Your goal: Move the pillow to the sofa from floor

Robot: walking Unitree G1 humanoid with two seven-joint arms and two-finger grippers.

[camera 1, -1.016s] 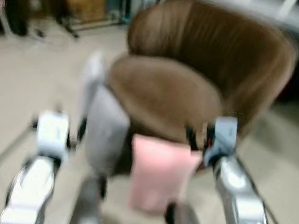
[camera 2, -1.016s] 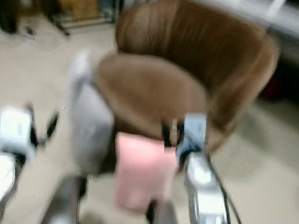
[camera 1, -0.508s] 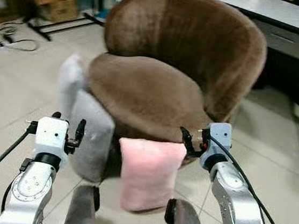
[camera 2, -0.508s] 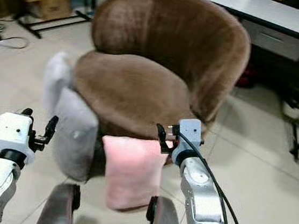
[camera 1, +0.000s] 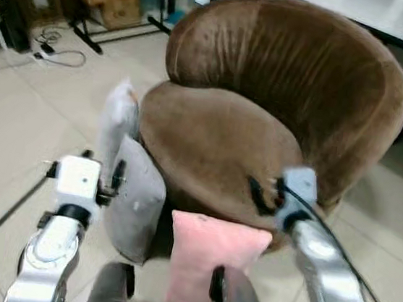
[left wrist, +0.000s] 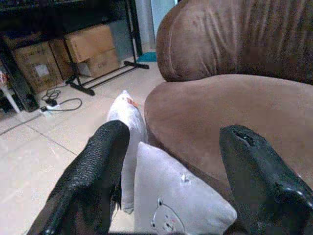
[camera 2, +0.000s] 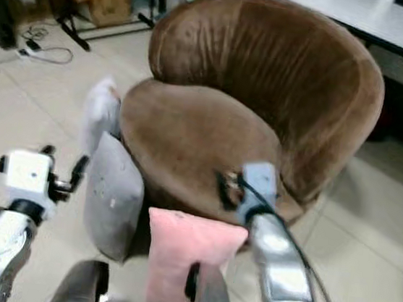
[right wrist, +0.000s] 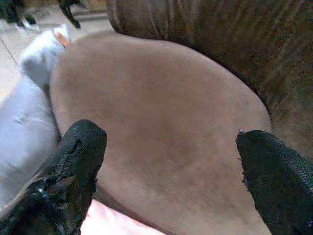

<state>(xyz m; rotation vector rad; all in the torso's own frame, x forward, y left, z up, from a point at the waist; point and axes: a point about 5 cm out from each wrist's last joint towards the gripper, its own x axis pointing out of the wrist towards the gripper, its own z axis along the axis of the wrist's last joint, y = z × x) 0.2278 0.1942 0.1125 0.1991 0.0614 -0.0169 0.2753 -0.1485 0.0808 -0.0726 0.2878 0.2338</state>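
Pink pillow (camera 1: pixel 212 258) on floor vs brown sofa (camera 1: pixel 278 116), grey pillows (camera 1: pixel 133 205) beside, both fingers wide open, empty.

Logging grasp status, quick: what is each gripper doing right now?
Left gripper: open, holding nothing.
Right gripper: open, holding nothing.

Looks like an office or lab corner furnished as a lounge, not a real home. Pale tiled floor (camera 1: pixel 15 122), one brown plush tub sofa (camera 1: pixel 279 109) with pillows (camera 1: pixel 134 198) leaning on its base. Behind it a long white desk (camera 2: pixel 377 18) with dark space under. Far side: stacked cardboard boxes (left wrist: pixel 90 46), black metal stand legs (left wrist: pixel 105 73), and a power strip with loose cable (camera 1: pixel 53 50) on the floor.
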